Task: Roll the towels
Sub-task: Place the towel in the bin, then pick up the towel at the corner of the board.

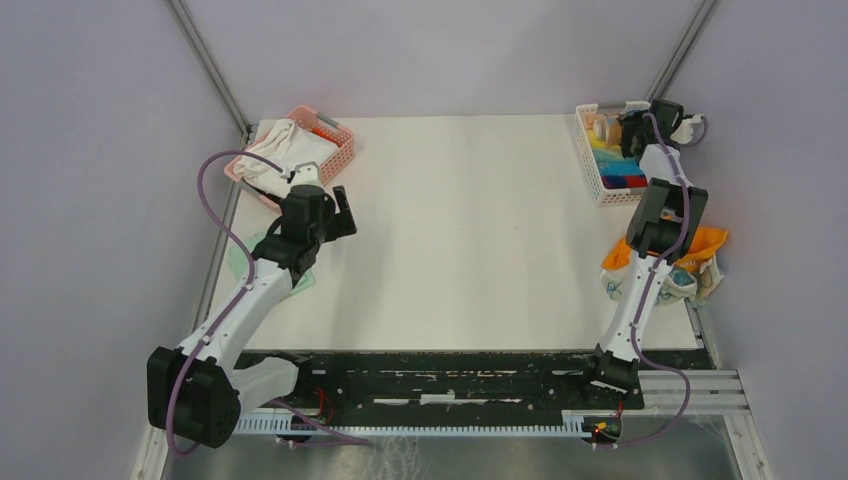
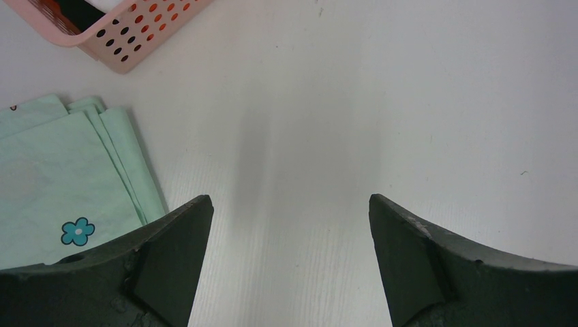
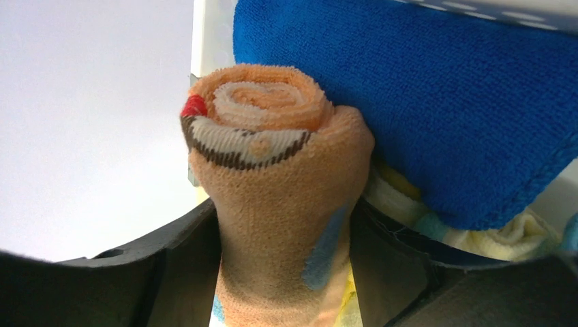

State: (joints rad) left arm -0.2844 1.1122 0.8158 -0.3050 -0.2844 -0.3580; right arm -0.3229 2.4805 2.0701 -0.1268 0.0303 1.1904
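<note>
One rolled peach towel (image 3: 272, 157): we judged it soft, light, best pinched mid-roll; right gripper (image 3: 283, 218) flanked it, clamped or not we couldn't tell; left gripper (image 2: 287, 201) gaped

Left arm (image 1: 250, 290) bent at elbow, angled forward; left gripper (image 2: 290, 204) held wide open. Right arm (image 1: 630, 300) stretched far forward; right gripper (image 3: 283, 218) jaws parted, grip not determined.

Mesh basket (image 1: 338, 148) sitting at ten o'clock, folded towel (image 2: 61, 177) lying at nine, slotted basket (image 1: 590, 168) holding a rolled towel (image 3: 272, 157) at two, towel heap (image 1: 706, 246) lying at three.
</note>
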